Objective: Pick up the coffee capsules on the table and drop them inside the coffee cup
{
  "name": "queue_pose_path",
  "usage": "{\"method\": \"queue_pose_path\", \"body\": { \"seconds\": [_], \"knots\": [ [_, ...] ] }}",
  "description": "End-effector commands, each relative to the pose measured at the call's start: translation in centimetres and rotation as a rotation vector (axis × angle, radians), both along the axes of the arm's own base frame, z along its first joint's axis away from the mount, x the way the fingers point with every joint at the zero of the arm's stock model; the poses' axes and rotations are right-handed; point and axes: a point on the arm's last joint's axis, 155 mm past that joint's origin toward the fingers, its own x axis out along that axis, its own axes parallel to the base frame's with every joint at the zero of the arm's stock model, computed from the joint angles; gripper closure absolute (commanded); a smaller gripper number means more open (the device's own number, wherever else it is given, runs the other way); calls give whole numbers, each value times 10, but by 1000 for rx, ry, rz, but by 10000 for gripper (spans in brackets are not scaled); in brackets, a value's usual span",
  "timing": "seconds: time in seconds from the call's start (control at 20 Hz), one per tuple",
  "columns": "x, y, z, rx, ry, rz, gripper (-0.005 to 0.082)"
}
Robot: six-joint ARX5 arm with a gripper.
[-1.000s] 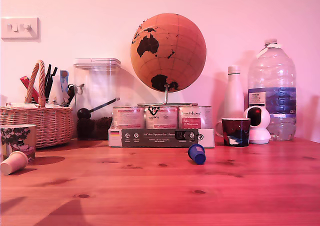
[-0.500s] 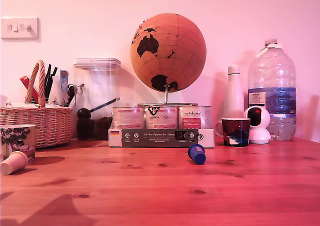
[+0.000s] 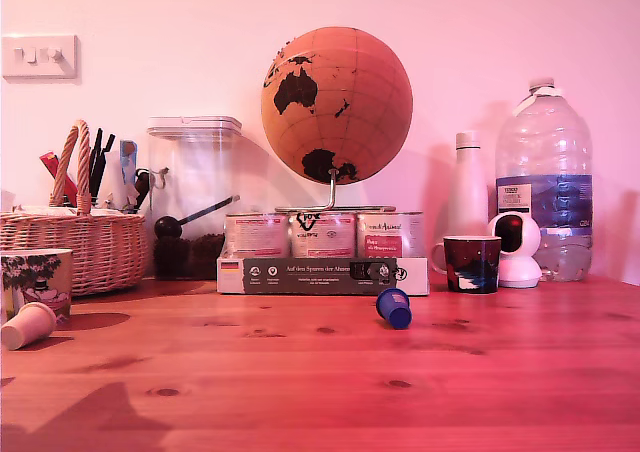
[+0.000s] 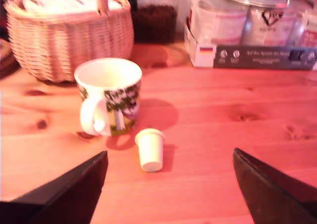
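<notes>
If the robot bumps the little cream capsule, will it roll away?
Probably, in a curve: the cream capsule lies on its side on the table, and it is tapered. It looks light, so a nudge may send it toward the cup beside it. The open gripper should close gently.

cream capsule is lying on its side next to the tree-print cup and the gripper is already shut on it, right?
Not quite. The cream capsule does lie on its side next to the tree-print cup, but the gripper is open and apart from it, as the wrist view shows.
</notes>
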Motion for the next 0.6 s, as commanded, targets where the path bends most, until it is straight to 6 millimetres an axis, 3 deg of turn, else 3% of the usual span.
{"method": "queue_pose_path", "body": {
  "seconds": [0.0,0.55],
  "knots": [
    [-2,0,-11,5,15,-7,38],
    [16,-2,-29,-3,34,-20,39]
  ]
}}
